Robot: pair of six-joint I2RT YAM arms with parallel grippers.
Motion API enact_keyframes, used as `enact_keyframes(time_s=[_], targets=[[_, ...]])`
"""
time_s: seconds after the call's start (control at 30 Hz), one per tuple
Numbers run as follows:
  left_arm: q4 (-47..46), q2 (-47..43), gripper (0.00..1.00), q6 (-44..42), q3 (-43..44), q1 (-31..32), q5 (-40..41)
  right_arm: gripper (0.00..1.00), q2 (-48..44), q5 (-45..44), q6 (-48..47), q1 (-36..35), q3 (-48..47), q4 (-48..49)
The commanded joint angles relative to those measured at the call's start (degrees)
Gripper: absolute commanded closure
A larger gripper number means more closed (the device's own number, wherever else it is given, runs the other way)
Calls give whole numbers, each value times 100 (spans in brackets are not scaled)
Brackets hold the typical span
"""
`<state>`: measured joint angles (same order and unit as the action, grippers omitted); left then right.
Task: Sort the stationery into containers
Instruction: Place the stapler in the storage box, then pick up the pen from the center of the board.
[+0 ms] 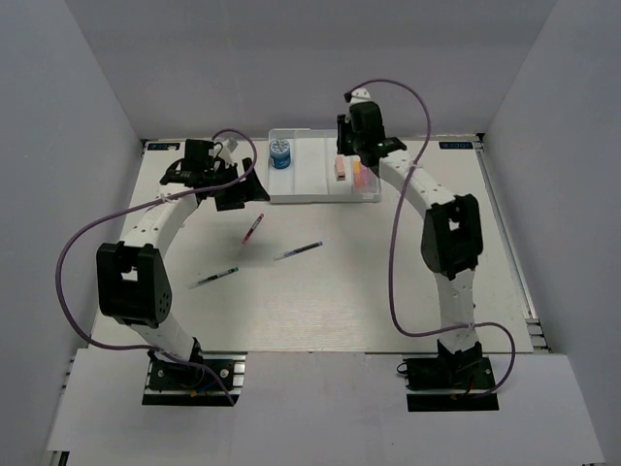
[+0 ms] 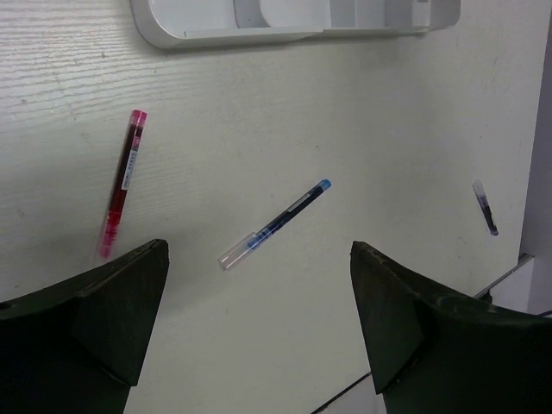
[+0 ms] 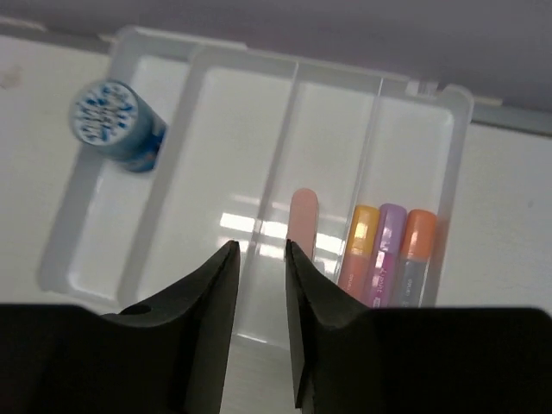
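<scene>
While right fingers (image 3: 207, 328) stand barely parted (empty), left fingers (image 2: 112, 302) gape, blue pen (image 2: 276, 222) beyond.

We see two white segmented arms (image 1: 155, 221) with boxy black joint housings (image 1: 146, 291), black wedge-shaped fingers (image 2: 103, 319), a looping purple cable (image 1: 392, 277) each, and black base plates (image 1: 189, 374).

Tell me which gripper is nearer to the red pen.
Left. The left gripper hovers close beside the red pen; the right gripper is farther off, above the white tray.
</scene>
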<state>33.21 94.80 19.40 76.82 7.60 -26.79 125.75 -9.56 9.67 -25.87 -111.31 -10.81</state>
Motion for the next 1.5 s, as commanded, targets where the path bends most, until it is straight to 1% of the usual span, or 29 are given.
enact_keyframes(time_s=[0.0, 0.07, 0.1, 0.13, 0.17, 0.2, 0.23, 0.27, 0.3, 0.33, 0.37, 0.4, 0.43, 0.47, 0.5, 0.57, 0.6, 0.67, 0.8, 0.83, 0.9, 0.97, 1.07, 1.17, 1.3, 1.47], targets=[[-218, -638, 5, -129, -114, -30, -152, 67, -1339, 209, -219, 99, 99, -324], [-192, -761, 5, -321, -140, -30, -125, 68, -1789, 209, -386, 275, 520, -605], [-166, -814, 5, -392, -167, -30, -134, 70, -2339, 270, -666, 345, 1123, -694], [-131, -910, 6, -480, -176, -30, -177, 76, -2580, 419, -868, 441, 1416, -860], [-70, -955, 6, -742, -193, -30, -230, 79, -2808, 437, -940, 747, 1662, -1070], [-17, -981, 7, -884, -193, -30, -413, 80, -3185, 472, -1532, 854, 1917, -1586], [71, -990, 8, -1050, -176, -30, -476, 84, -3380, 560, -1791, 1116, 2459, -1852], [219, -973, 8, -1322, -167, -30, -538, 84, -3600, 630, -2054, 1397, 2830, -2020], [282, -955, 8, -1464, -158, -30, -669, 84, -4080, 683, -2318, 1531, 3199, -2222], [387, -903, 7, -1622, -149, -30, -757, 81, -4311, 719, -2886, 1802, 3925, -2320], [466, -868, 6, -1902, -132, -30, -836, 78, -4557, 728, -3170, 1926, 4263, -2390], [632, -841, 6, -2096, -123, 22, -941, 74, -4951, 745, -3443, 2276, 4580, -2626], [712, -789, 5, -2220, -106, 23, -969, 72, -5121, 737, -3933, 2349, 5087, -2776], [817, -788, 5, -2404, -97, 75, -978, 68, -5453, 754, -4121, 2428, 5362, -2856], [853, -779, 5, -2493, -97, 75, -1082, 65, -5604, 754, -4323, 2724, 5583, -3057], [897, -788, 5, -2634, -88, 75, -1241, 60, -5972, 824, -4754, 2867, 6102, -3199], [898, -779, 5, -2634, -79, 75, -1381, 59, -6053, 877, -4860, 3042, 6216, -3260], [924, -770, 5, -2625, -53, 75, -1426, 60, -6124, 895, -5036, 3183, 6463, -3375], [872, -762, 6, -2573, -70, 75, -1584, 65, -5835, 903, -5220, 3482, 6551, -3358], [845, -788, 6, -2555, -96, 75, -1602, 64, -5825, 1147, -5282, 3527, 6543, -3358], [801, -823, 6, -2529, -158, 75, -1637, 62, -5755, 1342, -5431, 3606, 6552, -3471], [792, -815, 6, -2529, -193, 75, -1646, 58, -5738, 1640, -5774, 3633, 6647, -3560], [792, -797, 6, -2511, -220, 75, -1646, 58, -5799, 1738, -6055, 3694, 6989, -3376], [810, -779, 6, -2520, -211, 75, -1672, 58, -5773, 1809, -6126, 3790, 7149, -3173], [810, -770, 6, -2502, -193, 75, -1716, 58, -5536, 2002, -6117, 3896, 7088, -3050], [818, -770, 6, -2494, -176, 75, -1812, 56, -5386, 2230, -6196, 4019, 6886, -3041]])
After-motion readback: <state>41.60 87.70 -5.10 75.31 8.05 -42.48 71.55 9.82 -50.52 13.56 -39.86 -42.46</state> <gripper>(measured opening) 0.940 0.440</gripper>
